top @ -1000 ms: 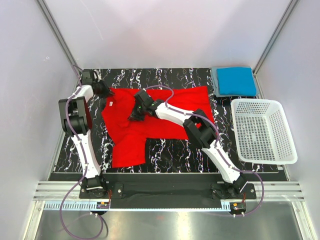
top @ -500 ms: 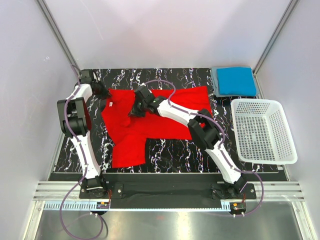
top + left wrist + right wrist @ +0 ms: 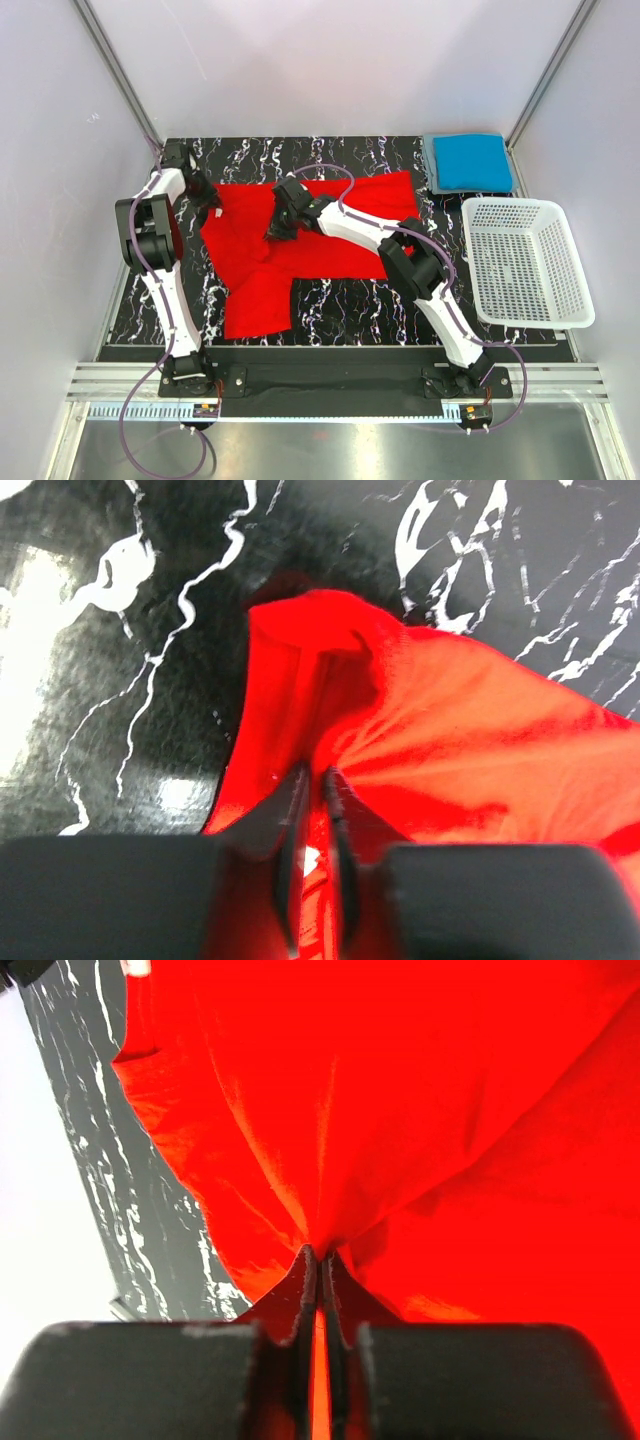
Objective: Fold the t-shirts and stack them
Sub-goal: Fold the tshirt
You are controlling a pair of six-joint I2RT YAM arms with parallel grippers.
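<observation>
Blue t-shirt [image 3: 472,162] lies folded; red t-shirt [image 3: 255,290], mid-fold, is pinched by right claw [image 3: 320,1252] and left claw [image 3: 312,775].

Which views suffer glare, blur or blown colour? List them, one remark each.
Left wrist: harsh glare on the black marbled tabletop, left end effector blurred up close. Right wrist: red t-shirt oversaturated, folds faint. Top external: even light, sharp.

black marble table [image 3: 340,300] | red t-shirt [image 3: 330,215] | t-shirt stack [image 3: 472,160] | basket [image 3: 525,260], perhaps overhanging
</observation>
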